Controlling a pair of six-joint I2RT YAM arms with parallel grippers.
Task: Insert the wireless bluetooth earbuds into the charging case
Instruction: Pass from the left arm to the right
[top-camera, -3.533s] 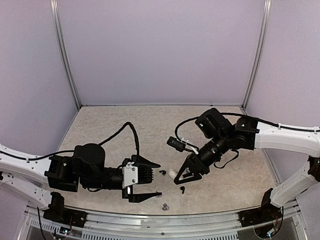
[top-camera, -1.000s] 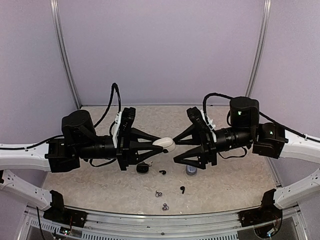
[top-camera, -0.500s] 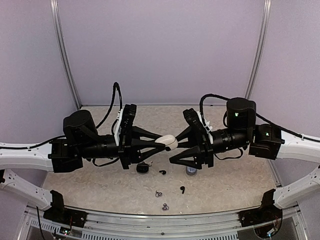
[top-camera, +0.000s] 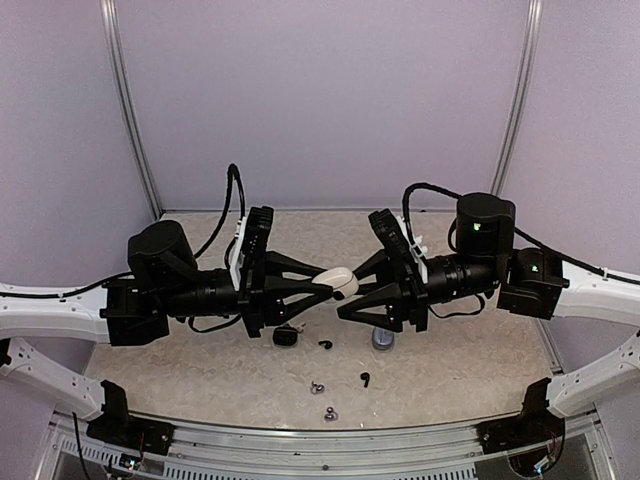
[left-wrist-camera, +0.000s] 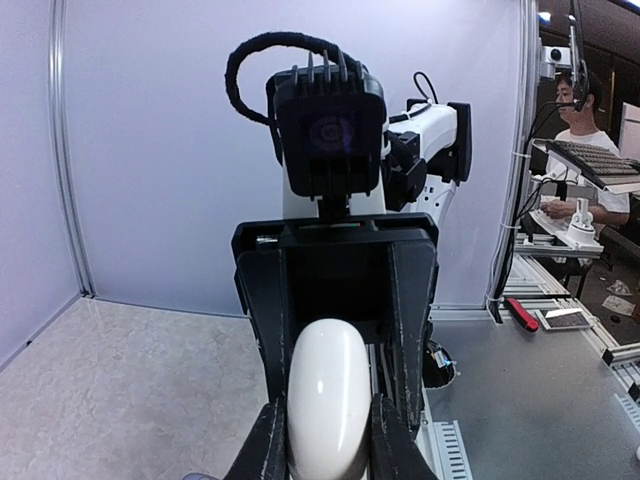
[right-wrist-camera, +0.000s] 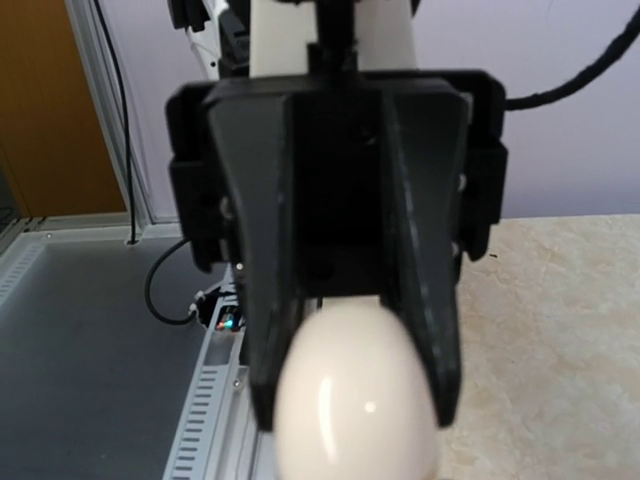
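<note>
Marbled beige tabletop (top-camera: 200, 370) beneath the left claw (top-camera: 335, 285); lilac wall (top-camera: 320, 100) behind it; person (left-wrist-camera: 595, 150) at a bench beyond it.

One white case (top-camera: 340, 282); one black case (top-camera: 285, 337); one grey case (top-camera: 382, 340); two black earbuds (top-camera: 325, 345) (top-camera: 366, 379); two silvery earbuds (top-camera: 317, 387) (top-camera: 329, 413); three cases, four earbuds in all; two arms (top-camera: 60, 310) (top-camera: 600, 295); one table (top-camera: 200, 380); one person (left-wrist-camera: 588, 110).
</note>
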